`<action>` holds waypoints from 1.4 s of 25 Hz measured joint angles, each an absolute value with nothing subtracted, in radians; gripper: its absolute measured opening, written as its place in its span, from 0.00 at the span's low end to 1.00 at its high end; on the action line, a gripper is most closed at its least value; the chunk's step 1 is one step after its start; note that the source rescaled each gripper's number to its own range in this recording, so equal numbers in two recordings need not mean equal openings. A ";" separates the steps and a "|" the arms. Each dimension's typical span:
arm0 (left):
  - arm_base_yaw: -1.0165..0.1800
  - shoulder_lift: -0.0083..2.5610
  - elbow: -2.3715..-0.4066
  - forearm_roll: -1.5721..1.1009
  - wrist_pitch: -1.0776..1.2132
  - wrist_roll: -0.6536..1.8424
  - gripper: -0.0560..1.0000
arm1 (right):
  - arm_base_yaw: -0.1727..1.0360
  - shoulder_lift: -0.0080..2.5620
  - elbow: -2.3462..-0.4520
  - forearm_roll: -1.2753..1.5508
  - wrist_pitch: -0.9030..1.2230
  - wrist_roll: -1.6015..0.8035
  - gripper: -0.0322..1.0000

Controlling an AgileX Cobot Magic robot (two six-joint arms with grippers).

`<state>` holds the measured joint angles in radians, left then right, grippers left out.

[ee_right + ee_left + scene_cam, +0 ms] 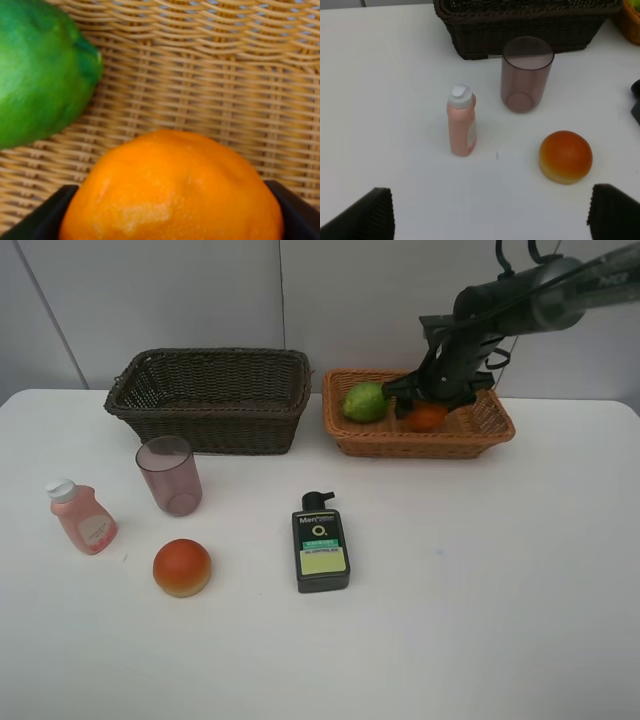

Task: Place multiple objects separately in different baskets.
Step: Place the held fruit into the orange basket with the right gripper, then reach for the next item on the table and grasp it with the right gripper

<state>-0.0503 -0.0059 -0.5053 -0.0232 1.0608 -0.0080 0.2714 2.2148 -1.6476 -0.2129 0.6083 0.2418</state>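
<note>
Looking down from the high cam, you see a white worktop (480, 620) w/ two wicker baskets along its far edge: a dark brown basket (210, 425) at far left-centre & a tan basket (420, 447) just right of it.

Your right tool (428, 405) reaches down into the tan basket, clenched on the tangerine (428, 419). The wrist cam shows a black finger (295, 212) against each side of the fruit, w/ woven floor behind. Can't tell whether the tangerine touches that floor. The lime (365, 401) lies in the same basket at its left end, near the tangerine but apart from it.

Your left tool (489, 215) is released, jaws spread wide, grasping nothing. It hovers over the worktop on the near side of the pink bottle & red-orange fruit.

Four items sit on the worktop outside the baskets:
- purple cup (169, 475): upright, just in front of the dark brown basket
- pink bottle (82, 518): white cap, upright, left of the cup
- red-orange fruit (182, 567): near side of the cup
- pump bottle (321, 545): approx mid-worktop, label facing the high cam
</note>
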 joint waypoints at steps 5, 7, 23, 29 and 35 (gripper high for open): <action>-0.050 -0.006 -0.505 -0.023 1.061 -0.008 1.00 | 0.264 2.228 -1.648 -0.217 0.565 0.242 0.29; -0.050 -0.006 -0.505 -0.023 1.061 -0.008 1.00 | 0.264 2.233 -1.648 -0.217 0.562 0.242 0.29; -0.050 -0.006 -0.505 -0.023 1.061 -0.008 1.00 | 0.269 2.188 -1.649 -0.232 0.615 0.242 0.97; -0.050 -0.006 -0.505 -0.023 1.061 -0.008 1.00 | 0.319 2.074 -1.649 -0.184 0.746 0.242 0.97; -0.050 -0.006 -0.505 -0.023 1.061 -0.008 1.00 | 0.417 2.038 -1.649 -0.128 1.001 0.242 0.97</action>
